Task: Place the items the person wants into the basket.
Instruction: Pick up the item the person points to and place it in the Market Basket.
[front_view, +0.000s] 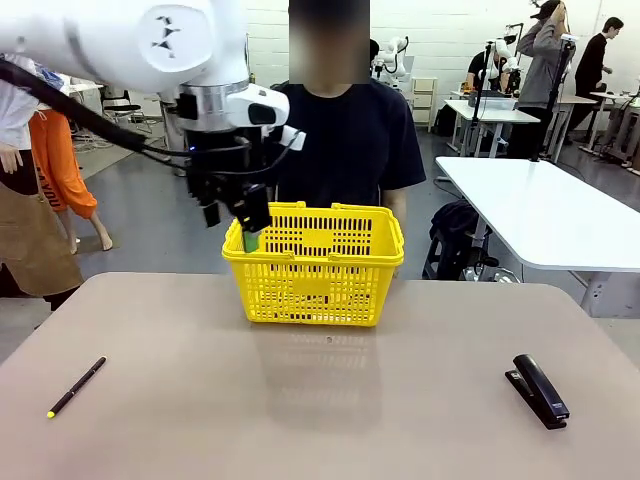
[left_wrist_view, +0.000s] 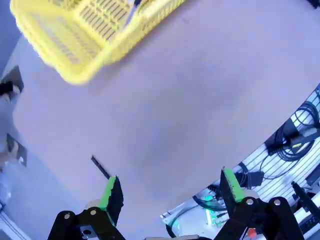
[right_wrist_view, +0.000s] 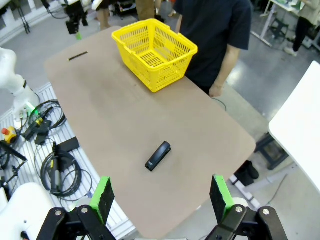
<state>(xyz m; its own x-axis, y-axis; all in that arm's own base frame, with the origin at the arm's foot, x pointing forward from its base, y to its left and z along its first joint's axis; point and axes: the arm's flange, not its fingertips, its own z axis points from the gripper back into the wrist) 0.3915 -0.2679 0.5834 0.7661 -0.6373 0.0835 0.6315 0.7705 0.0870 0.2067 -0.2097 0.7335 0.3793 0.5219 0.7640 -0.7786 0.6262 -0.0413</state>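
The basket (front_view: 318, 265) sits mid-table at the far edge, just before the person (front_view: 345, 130), within their reach. The left gripper (front_view: 236, 213) hangs by its left rim, jaws wide, empty. The right gripper (right_wrist_view: 159, 195), also wide, waits high above the stapler (right_wrist_view: 158, 155).

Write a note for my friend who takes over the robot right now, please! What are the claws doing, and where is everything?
Left claw: open, holding nothing, raised by the basket's left rim.
Right claw: open, holding nothing, high above the table.
Yellow basket: at the far middle of the table, in front of the person. Through its slots I cannot tell what lies inside.
On the table: a thin black pen near left, a black stapler near right.
Done: cannot confirm any item is in the basket.
Left: check the basket first.
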